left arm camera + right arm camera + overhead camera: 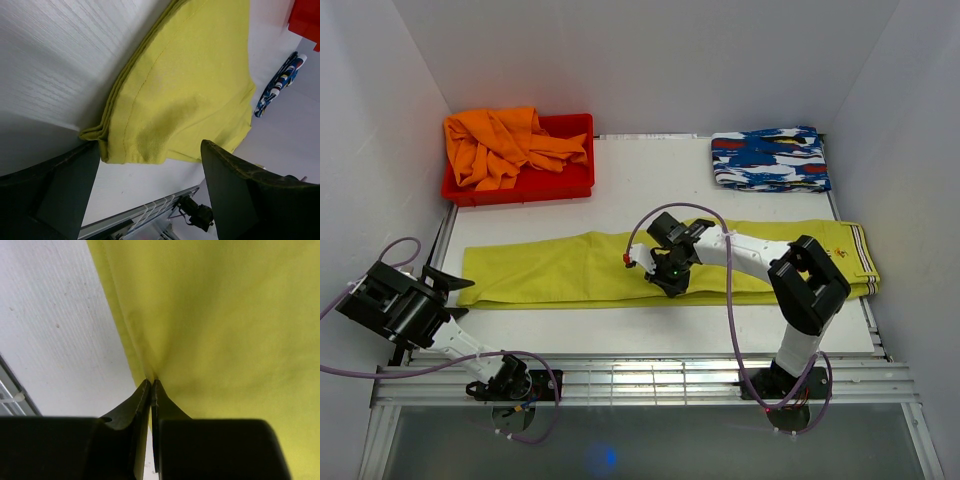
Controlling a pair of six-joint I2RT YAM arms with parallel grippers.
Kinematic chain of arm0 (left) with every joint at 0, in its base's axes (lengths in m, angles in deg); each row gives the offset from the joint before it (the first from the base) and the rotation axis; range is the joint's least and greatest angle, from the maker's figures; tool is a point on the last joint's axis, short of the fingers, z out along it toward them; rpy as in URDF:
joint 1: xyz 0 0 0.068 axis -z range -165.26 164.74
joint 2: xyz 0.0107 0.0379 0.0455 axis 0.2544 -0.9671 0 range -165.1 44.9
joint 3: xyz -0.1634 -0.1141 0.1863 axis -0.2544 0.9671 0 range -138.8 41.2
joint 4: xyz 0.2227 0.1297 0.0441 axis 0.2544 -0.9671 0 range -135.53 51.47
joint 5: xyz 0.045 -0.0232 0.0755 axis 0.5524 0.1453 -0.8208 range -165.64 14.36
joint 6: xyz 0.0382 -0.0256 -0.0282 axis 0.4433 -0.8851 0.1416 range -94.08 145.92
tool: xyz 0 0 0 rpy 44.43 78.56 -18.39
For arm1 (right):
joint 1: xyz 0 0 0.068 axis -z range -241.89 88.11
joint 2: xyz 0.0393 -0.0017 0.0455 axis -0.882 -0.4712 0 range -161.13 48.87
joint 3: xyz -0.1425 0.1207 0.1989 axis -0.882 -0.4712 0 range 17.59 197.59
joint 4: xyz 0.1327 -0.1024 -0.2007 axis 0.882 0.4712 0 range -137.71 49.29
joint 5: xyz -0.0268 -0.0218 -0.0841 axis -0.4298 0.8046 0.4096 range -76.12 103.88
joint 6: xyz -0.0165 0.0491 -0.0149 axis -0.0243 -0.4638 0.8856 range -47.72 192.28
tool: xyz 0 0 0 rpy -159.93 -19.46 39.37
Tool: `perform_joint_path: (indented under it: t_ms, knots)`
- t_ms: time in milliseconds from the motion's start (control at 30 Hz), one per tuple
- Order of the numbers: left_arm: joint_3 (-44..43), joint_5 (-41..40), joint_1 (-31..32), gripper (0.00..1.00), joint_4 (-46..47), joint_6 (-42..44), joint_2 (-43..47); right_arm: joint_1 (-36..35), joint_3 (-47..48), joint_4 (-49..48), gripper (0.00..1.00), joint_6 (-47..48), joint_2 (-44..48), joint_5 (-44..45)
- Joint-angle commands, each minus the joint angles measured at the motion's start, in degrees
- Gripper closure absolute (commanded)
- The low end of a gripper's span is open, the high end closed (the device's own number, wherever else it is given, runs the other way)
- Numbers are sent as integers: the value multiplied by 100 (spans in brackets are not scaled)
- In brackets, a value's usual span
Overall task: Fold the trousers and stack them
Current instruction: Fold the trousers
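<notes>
Desk: the white desk (650,190) carries everything in play.
Trousers: the yellow-green trousers (560,268) lie in one long band across the near half of the desk. The legs are laid one on the other, with the striped waistband (855,255) at the right end and the hems at the left.
Red bin: the red bin (575,185) sits at the back left and holds a crumpled orange garment (505,145), well apart from the trousers.
Patterned cloth: the folded blue, white and red cloth (770,160) lies at the back right, near the waistband end but not touching it.
Right fingers: the right fingers (167,407) are pressed together on the near edge of the trousers about mid-length, and the cloth puckers into the tips.
Left fingers: the left fingers (230,190) are spread wide and hold nothing. They straddle the near corner of the hem end.
Step in hand: probably taking the hem end to fold the band end over end.
Doing it well: the hem corner shows several stacked edges, so bring the left fingers down far enough to catch every layer. Close firmly before lifting, then carry the hem low and level toward the waistband while the right pinch steadies the middle.
Risk: catching only the top layer would pull the legs apart.
</notes>
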Motion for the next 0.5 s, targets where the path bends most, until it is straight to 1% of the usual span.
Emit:
perform_joint_path:
  t_ms: [0, 100, 200, 467]
  knots:
    - [144, -496, 5, 7, 481, 63, -69, -39, 328, 411, 92, 27, 312, -155]
    - [153, -549, 5, 8, 490, 63, -60, -39, 451, 544, 92, -35, 303, -225]
    - [153, -592, 5, 8, 498, 54, -43, -39, 539, 746, 92, -140, 330, -506]
    - [162, -645, 5, 8, 498, 63, -16, -39, 364, 896, 92, -263, 268, -955]
